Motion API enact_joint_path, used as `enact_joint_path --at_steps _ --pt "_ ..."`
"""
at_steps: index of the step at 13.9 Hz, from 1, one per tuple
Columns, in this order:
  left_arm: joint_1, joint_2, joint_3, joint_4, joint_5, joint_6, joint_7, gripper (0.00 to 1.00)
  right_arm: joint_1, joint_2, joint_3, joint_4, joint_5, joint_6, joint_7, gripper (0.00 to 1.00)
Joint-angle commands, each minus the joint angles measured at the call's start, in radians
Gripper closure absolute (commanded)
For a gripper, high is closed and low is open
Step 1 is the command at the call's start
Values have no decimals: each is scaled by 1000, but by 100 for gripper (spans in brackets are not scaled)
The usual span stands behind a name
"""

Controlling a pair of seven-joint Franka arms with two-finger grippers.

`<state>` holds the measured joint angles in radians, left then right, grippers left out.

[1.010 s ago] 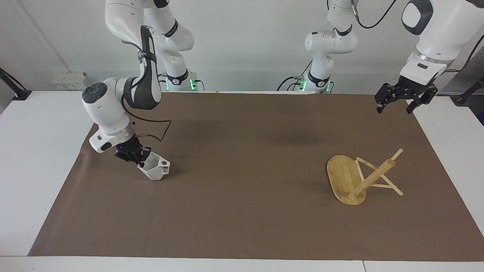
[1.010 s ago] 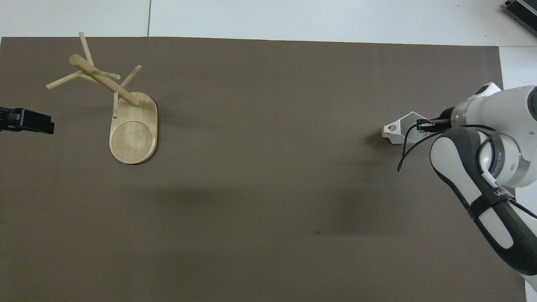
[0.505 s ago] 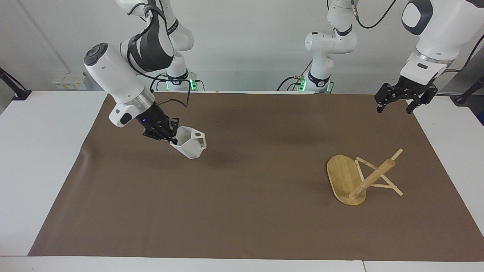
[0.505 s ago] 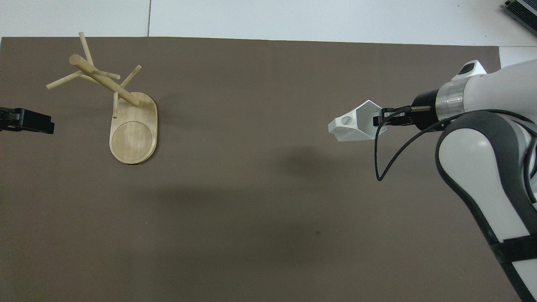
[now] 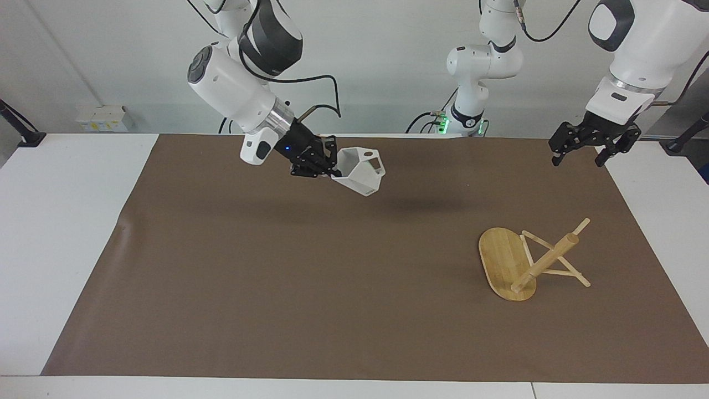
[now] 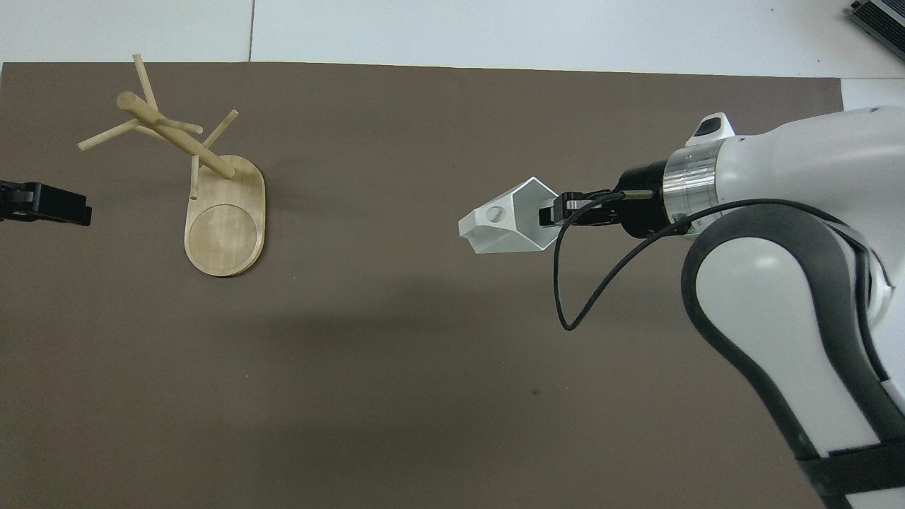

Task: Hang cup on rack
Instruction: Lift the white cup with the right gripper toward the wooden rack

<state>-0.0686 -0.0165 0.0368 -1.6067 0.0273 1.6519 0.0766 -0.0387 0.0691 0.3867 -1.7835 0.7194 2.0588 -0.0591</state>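
The white faceted cup (image 5: 363,174) (image 6: 505,226) hangs in the air over the brown mat, tilted, its pierced handle pointing toward the left arm's end. My right gripper (image 5: 331,167) (image 6: 549,212) is shut on the cup's rim wall. The bamboo rack (image 5: 501,257) (image 6: 226,226) stands on its oval base toward the left arm's end of the table, its pegs bare. My left gripper (image 5: 578,162) (image 6: 49,205) waits open and holds nothing, raised over the mat's edge, clear of the rack.
A brown mat (image 5: 332,288) covers most of the white table (image 5: 55,221). A small white box (image 5: 99,117) sits by the wall at the right arm's end. A black cable (image 6: 573,311) loops above the right wrist.
My right gripper has lifted the cup off the mat at the right arm's end and carried it up toward the table's middle. The left arm and the rack have not moved.
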Motion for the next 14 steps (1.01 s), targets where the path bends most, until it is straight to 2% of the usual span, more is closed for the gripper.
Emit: enact_joint_path --at_steps 1,4,7,9,11,14 --pt "7 -22 2 -25 -4 2 9 0 -9 -8 59 3 104 85 16 100" --pt "13 -22 2 -25 -3 2 12 0 -4 -6 84 1 185 136 24 100" --pt "12 -28 0 -38 -3 -27 40 0 -4 4 100 1 198 135 41 100" --pt "13 -36 -2 -59 -18 -12 196 0 -4 8 116 1 259 129 60 100" --pt "13 -51 3 -88 -84 -3 346 0 -4 11 121 1 261 130 85 100" --pt "10 -91 2 -183 -168 58 455 0 -4 12 144 1 262 136 85 100"
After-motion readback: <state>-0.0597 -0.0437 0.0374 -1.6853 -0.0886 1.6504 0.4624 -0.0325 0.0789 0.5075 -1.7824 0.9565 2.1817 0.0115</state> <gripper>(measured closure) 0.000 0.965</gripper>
